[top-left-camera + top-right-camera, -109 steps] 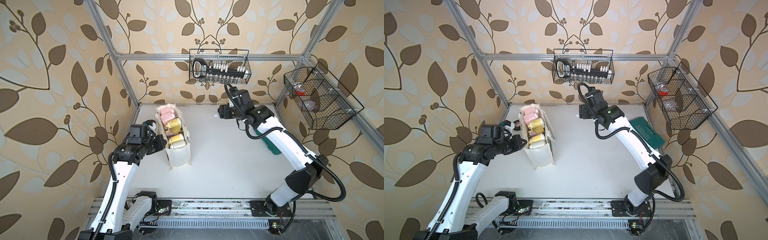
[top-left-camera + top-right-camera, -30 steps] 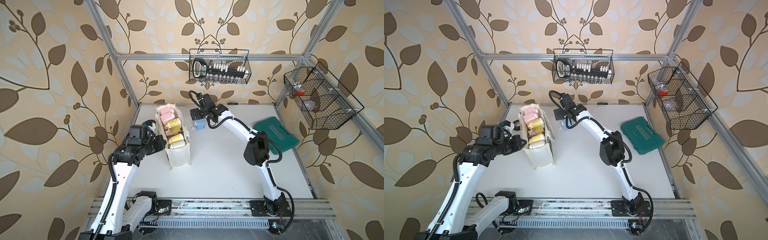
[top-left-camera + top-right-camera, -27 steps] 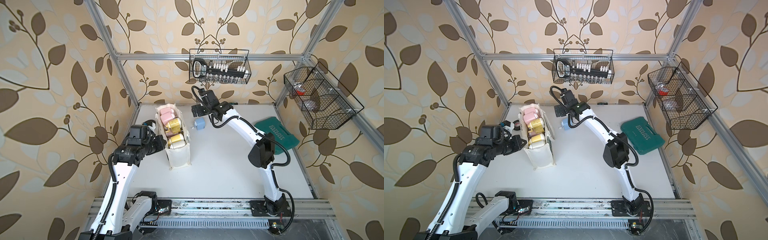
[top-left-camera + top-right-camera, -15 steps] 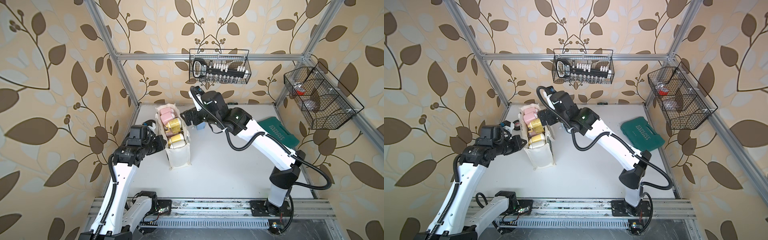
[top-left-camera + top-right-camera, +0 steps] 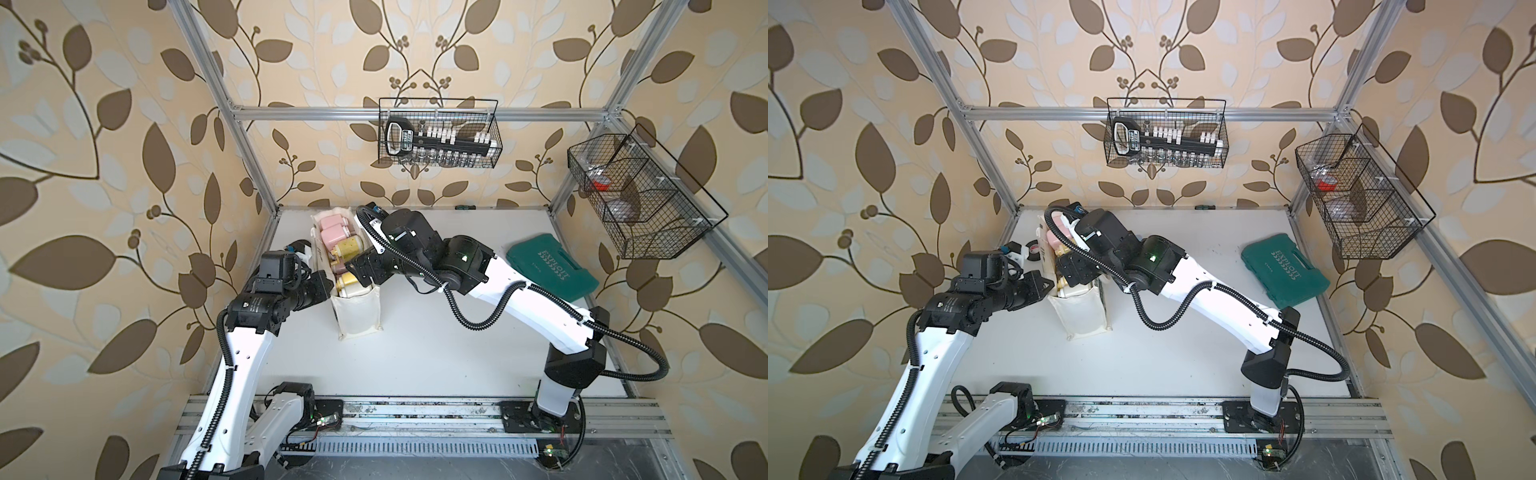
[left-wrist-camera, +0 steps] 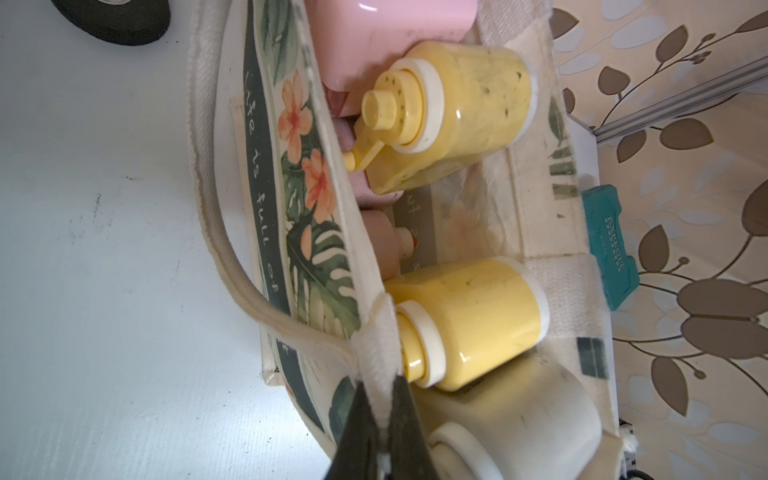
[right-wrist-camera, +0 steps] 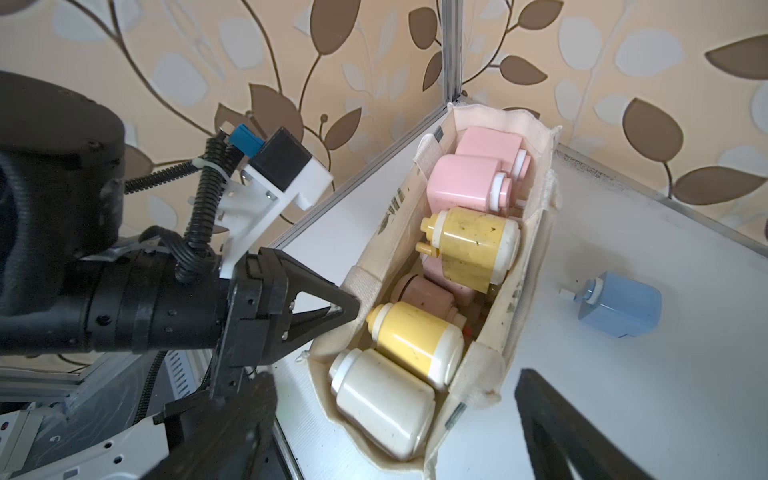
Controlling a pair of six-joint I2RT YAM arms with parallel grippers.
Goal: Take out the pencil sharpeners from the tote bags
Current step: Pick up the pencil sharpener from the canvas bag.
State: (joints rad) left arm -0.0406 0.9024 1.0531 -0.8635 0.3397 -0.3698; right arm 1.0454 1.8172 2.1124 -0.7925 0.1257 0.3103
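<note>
Canvas tote [image 7: 469, 378] rim at frame centre is pinched in my left gripper [image 7: 347, 307]; pink, yellow and cream sharpeners [image 7: 419, 340] fill it. My right gripper [image 5: 360, 271] spreads wide above it. One blue sharpener [image 7: 619, 305] lies right, on the table [image 7: 623, 395].

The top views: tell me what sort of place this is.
Probably a robot test cell, not a home: an aluminium frame holds wallpapered panels round a white table, two arms bolt to a rail at its edge, and wire baskets hang on the frame.
</note>
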